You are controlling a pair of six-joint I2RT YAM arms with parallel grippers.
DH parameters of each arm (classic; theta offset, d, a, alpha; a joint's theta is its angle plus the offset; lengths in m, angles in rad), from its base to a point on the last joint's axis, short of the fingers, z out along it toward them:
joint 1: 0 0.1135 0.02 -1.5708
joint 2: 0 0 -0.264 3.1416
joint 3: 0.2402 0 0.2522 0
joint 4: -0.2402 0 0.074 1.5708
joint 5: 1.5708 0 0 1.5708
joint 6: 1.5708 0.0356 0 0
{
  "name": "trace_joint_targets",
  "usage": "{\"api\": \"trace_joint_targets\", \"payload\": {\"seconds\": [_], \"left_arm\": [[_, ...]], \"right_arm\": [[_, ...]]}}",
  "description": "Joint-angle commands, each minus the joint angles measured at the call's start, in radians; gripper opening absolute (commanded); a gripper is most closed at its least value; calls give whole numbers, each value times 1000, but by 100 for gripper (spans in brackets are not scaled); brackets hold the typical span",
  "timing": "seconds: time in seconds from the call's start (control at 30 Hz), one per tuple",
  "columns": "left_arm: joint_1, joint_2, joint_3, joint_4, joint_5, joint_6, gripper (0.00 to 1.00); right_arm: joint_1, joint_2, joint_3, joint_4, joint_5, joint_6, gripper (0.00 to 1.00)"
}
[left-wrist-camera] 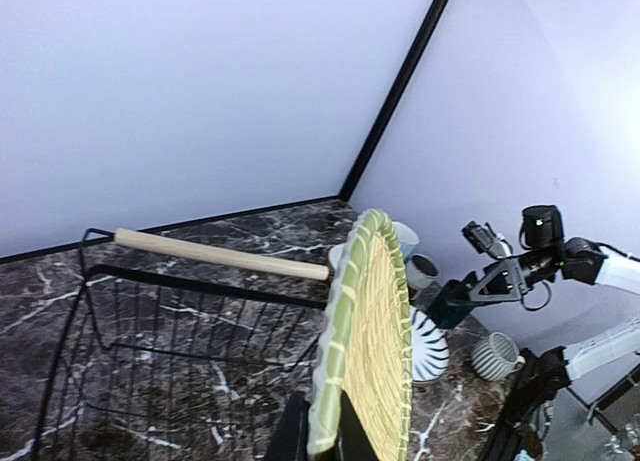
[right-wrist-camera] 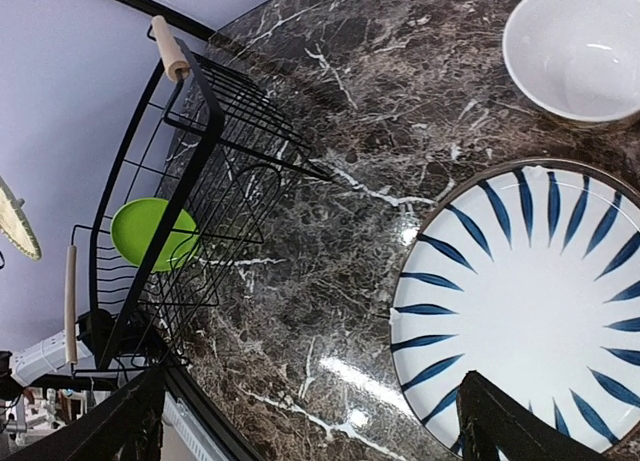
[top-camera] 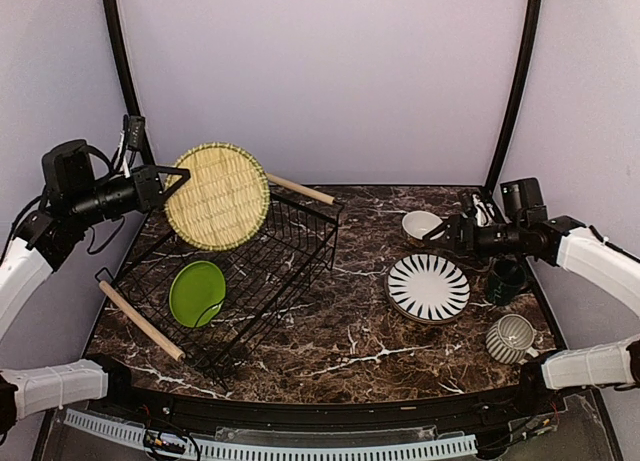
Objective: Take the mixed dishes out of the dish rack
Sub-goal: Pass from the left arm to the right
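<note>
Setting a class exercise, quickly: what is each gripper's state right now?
Left gripper: closed on the olive-yellow plate.
Right gripper: open, holding nothing.

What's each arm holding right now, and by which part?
The left gripper clamps the olive-yellow plate by its rim, on edge over the dish rack. The right gripper is open and holds nothing.

Robot lab booth: plain lilac walls, marble-look tabletop.
</note>
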Motion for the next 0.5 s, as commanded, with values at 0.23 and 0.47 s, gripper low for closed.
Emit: {"api": "trace_joint_targets", "payload": {"seconds": [0.23,0.47], "left_arm": [[-134,82,-148,508,182,-281,1],[-286,195,-125,517,104,-237,1]], "right_arm": [[196,55,88,239,-97,134,99],[333,125,163,361,-106,191,99]]}}
